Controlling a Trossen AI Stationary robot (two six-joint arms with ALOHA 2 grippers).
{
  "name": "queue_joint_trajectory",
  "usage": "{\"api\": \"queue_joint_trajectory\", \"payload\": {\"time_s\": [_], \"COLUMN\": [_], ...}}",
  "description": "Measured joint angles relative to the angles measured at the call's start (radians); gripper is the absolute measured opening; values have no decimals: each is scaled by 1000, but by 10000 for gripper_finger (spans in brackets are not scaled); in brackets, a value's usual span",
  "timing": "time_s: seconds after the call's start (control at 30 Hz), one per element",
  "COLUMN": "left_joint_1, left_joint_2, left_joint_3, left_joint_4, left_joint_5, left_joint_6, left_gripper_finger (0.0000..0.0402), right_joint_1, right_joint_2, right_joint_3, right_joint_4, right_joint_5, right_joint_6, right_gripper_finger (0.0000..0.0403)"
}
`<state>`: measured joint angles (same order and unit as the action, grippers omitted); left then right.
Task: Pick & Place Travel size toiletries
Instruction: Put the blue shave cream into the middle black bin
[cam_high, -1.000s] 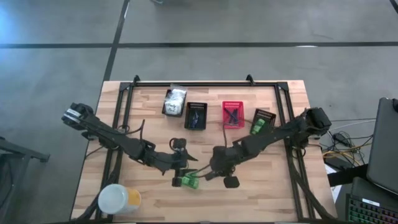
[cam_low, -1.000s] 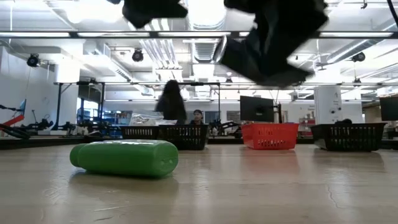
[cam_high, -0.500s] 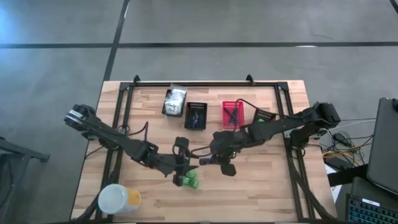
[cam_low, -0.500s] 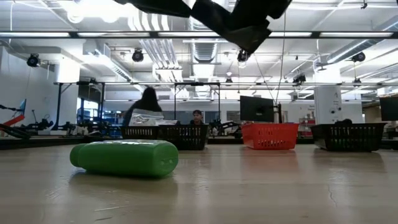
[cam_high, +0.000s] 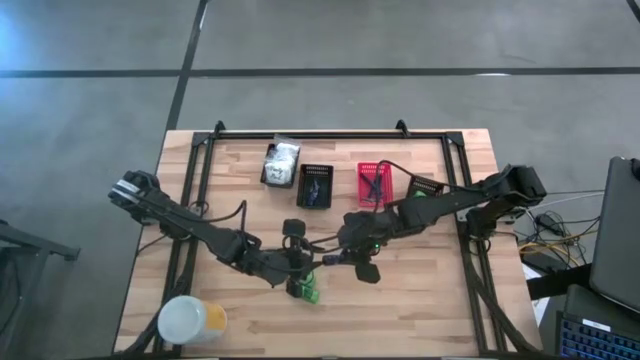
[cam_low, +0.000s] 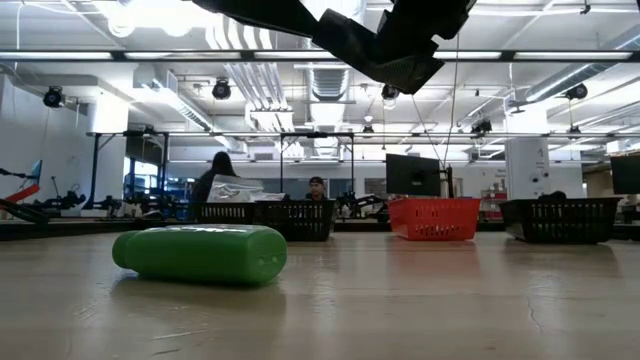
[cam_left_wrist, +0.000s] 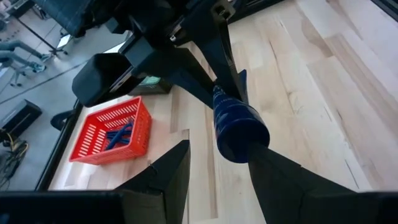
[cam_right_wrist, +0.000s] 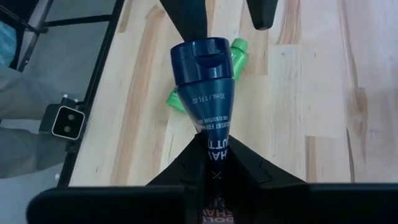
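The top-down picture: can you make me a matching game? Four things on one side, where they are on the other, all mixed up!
Things:
1. dark blue plastic tube
2. bright green plastic bottle
3. round white-and-yellow tub
4. red slotted plastic basket

Places:
A. front corner of the wooden table, on the left arm's side
B. lying on its side on the bare wood
C. in the row at the back
D. pinched in the right tool

Pairs: 1-D, 2-B, 3-A, 4-C
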<state>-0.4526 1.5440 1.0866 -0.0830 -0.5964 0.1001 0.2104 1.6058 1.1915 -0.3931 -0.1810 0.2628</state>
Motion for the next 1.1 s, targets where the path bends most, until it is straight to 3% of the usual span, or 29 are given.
{"api": "queue_joint_trajectory", "payload": {"time_s": [0.6, 0.93, 1.1], "left_joint_1": [2, 14, 24], "left_joint_2": [1, 45, 50], "left_joint_3": [0, -3, -3], "left_joint_4": [3, 1, 8], "left_joint_5": [29, 29, 27], "left_joint_6": [-91, -94, -79], "left_gripper_finger": [168, 243, 258], "right_joint_1": [0, 0, 0], "right_joint_2": [0, 0, 0], "right_joint_3": [-38, -39, -40], "right_joint_4": [4, 3, 0], "right_joint_5": [0, 2, 1], "right_joint_6": [-6, -12, -13], "right_gripper_finger": [39, 41, 40]}}
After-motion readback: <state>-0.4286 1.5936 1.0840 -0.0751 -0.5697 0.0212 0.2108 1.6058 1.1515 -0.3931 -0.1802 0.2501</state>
